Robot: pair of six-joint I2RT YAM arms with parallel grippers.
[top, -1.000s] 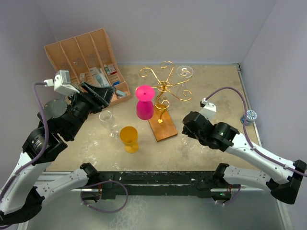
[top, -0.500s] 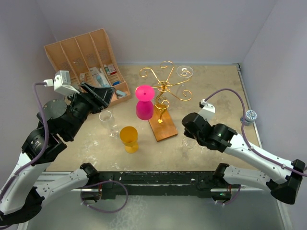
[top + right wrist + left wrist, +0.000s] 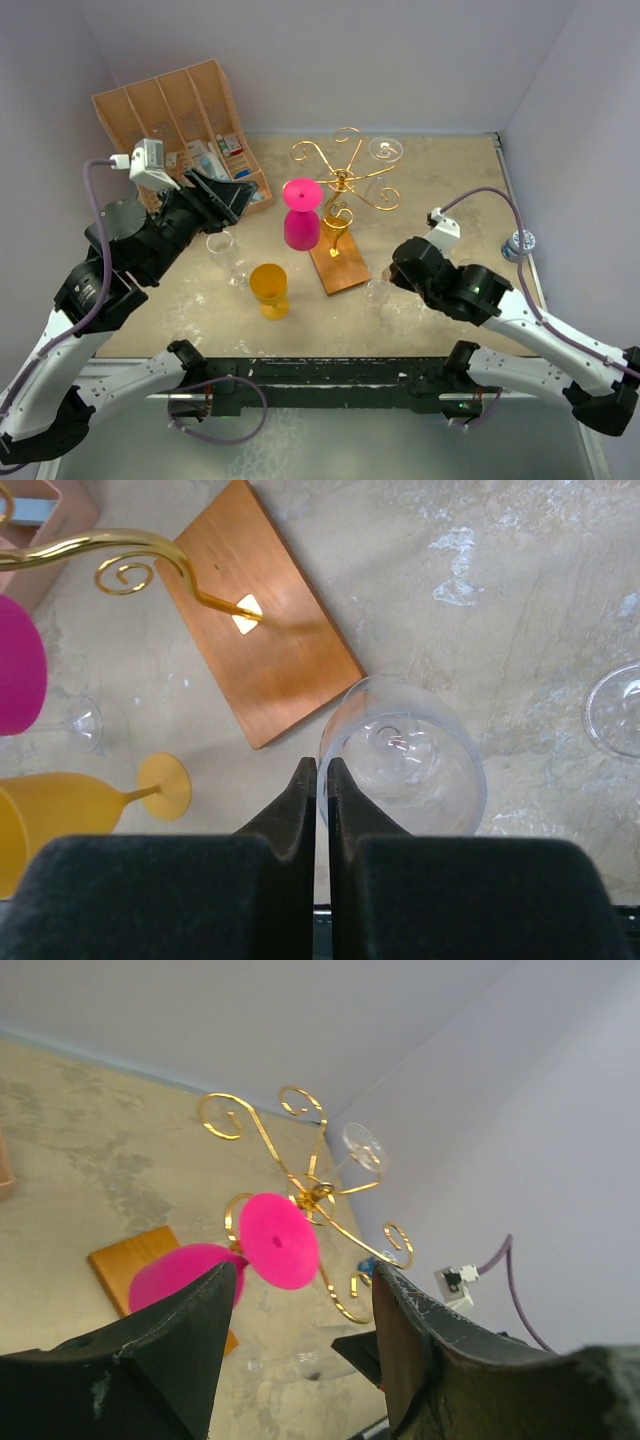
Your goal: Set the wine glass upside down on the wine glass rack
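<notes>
My right gripper (image 3: 388, 286) (image 3: 322, 770) is shut, its fingertips pinching the rim of a clear wine glass (image 3: 376, 292) (image 3: 405, 755) just right of the rack's wooden base. The glass also shows faintly in the left wrist view (image 3: 305, 1362). The wine glass rack (image 3: 343, 180) (image 3: 312, 1196) is gold scroll wire on a brown wooden base (image 3: 262, 610). A clear glass (image 3: 385, 150) hangs upside down from its far right arm. My left gripper (image 3: 226, 196) (image 3: 300, 1360) hangs open and empty left of the rack, pointing toward it.
A pink glass (image 3: 302, 215) hangs upside down from the rack's left arm, with a yellow glass (image 3: 269, 288) and a clear upright glass (image 3: 225, 255) to its left. A tan organiser box (image 3: 180, 110) sits at the back left. Another clear glass foot (image 3: 615, 710) lies right of the held glass.
My right gripper has shut on the clear glass's rim. The left arm has swung slightly toward the rack, still open.
</notes>
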